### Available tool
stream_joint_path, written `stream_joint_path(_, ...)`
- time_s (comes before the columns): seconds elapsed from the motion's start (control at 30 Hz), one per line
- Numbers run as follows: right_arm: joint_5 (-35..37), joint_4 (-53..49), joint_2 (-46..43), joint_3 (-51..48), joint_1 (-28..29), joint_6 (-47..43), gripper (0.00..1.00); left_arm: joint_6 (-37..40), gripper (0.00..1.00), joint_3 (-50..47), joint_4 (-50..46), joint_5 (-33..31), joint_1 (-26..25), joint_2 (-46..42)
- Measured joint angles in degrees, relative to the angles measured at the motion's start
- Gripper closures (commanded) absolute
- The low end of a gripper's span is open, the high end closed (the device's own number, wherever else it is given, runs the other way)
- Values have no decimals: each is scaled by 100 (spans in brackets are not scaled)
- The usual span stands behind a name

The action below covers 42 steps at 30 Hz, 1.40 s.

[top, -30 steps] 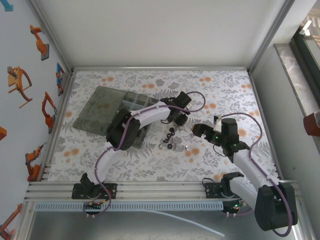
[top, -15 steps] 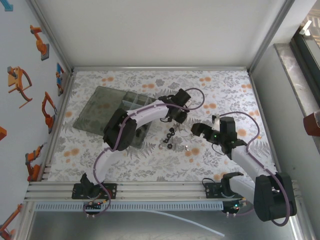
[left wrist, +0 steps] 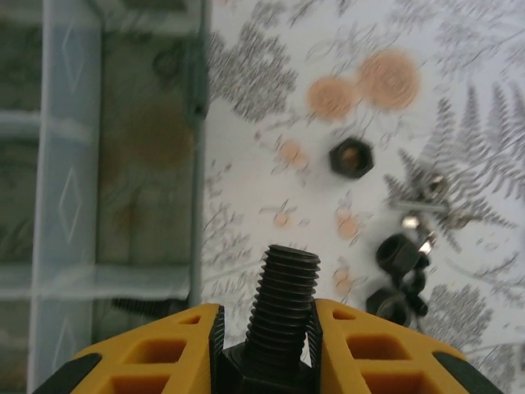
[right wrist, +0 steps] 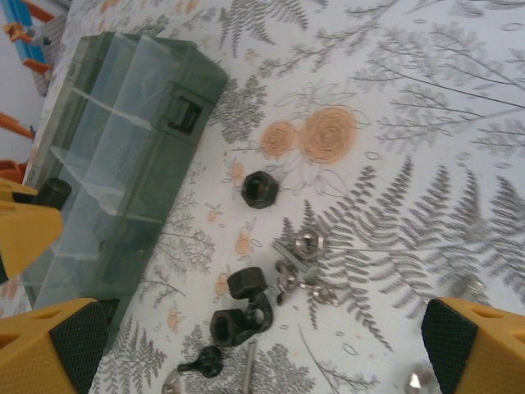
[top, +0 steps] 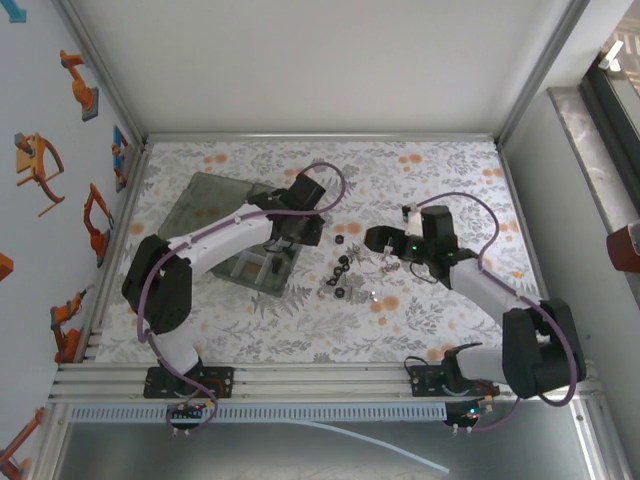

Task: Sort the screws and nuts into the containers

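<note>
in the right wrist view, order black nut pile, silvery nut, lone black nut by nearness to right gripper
1. black nut pile, low centre, by right gripper
2. silvery nut, above, slightly right
3. lone black nut, highest up

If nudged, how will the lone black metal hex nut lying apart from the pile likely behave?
The black hex nut lies flat on a face, so it would probably slide, not roll. It looks like rigid metal, unlikely to deform. Its flat sides should help a grip.
</note>
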Motion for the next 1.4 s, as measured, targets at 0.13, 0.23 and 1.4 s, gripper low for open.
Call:
stream_joint_path(0.13,-122,330,424,420,575,-57,0,-271,79,-341,-483,-184,7,-173)
stream_joint_path(0.23,-225,723,656,496,890,37,0,-420,79,-481,-669,-341,37,-173)
stream_joint_path(1.4,850,-813,1849,1707,1093,-280,19,363,3,-1705,376,249,-33,-1794)
